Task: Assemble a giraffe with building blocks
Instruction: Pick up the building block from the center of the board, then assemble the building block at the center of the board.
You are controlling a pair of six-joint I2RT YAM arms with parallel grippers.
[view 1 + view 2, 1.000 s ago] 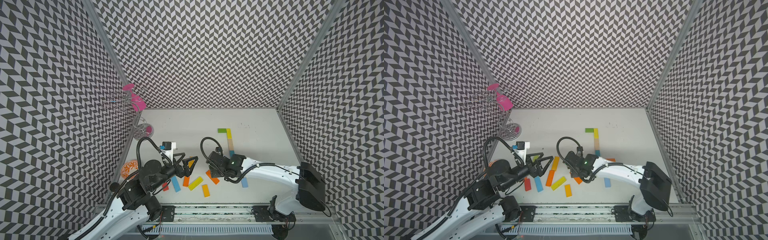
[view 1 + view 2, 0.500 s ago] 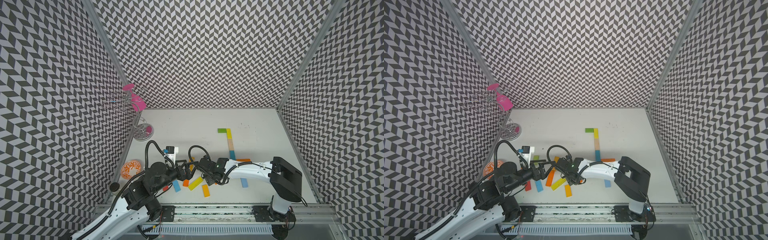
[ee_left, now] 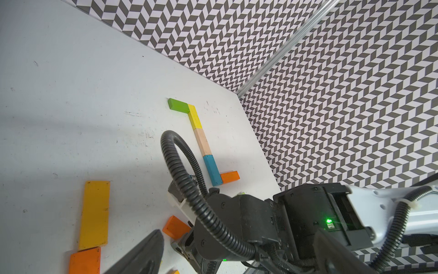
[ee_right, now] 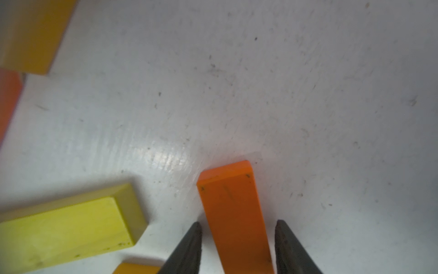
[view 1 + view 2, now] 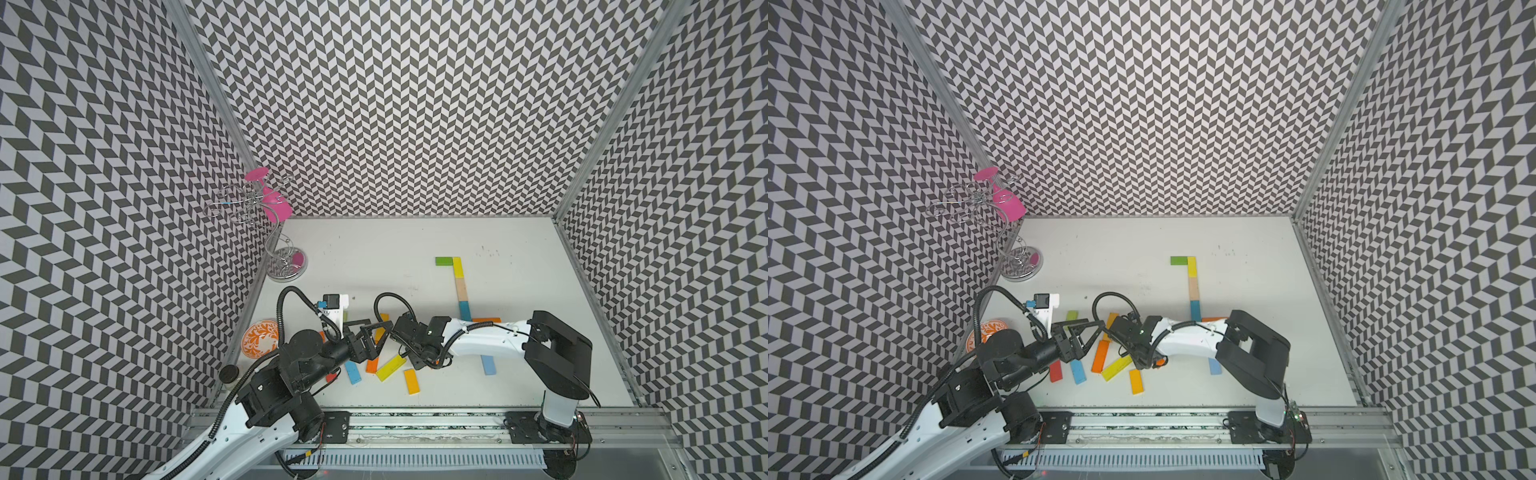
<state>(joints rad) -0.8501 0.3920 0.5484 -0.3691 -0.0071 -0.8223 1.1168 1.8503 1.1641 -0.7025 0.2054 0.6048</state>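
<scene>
Low over the bench (image 5: 374,249) with the right claw (image 4: 238,224), set astride one orange block (image 4: 234,213) lying flat. No clamp on it: a thin strip of bench visible on either side between the block and the black fingers (image 4: 187,251), so parted about it and gripping nothing as yet. Long axis pointing straight out ahead of the claw, away from the wrist, with the narrow width lying across the jaws. By the look of it, the right way round for a pinch on the two long sides. Near end of the block hidden beneath the wrist. Just beside it, apart and at an angle, a yellow block (image 4: 66,227), close enough to risk a nudge on closing or lifting. In the top views, all this among the loose scatter at the front of the bench. Plainly the right arm's piece by nearness. Left claw (image 5: 376,338) spread wide and empty, hovering just beside, over the same scatter. Well apart toward the back, the laid row (image 5: 461,287) of blocks, end to end with a bend at each end. Likely next: close squarely, lift clear, carry toward that row.
</scene>
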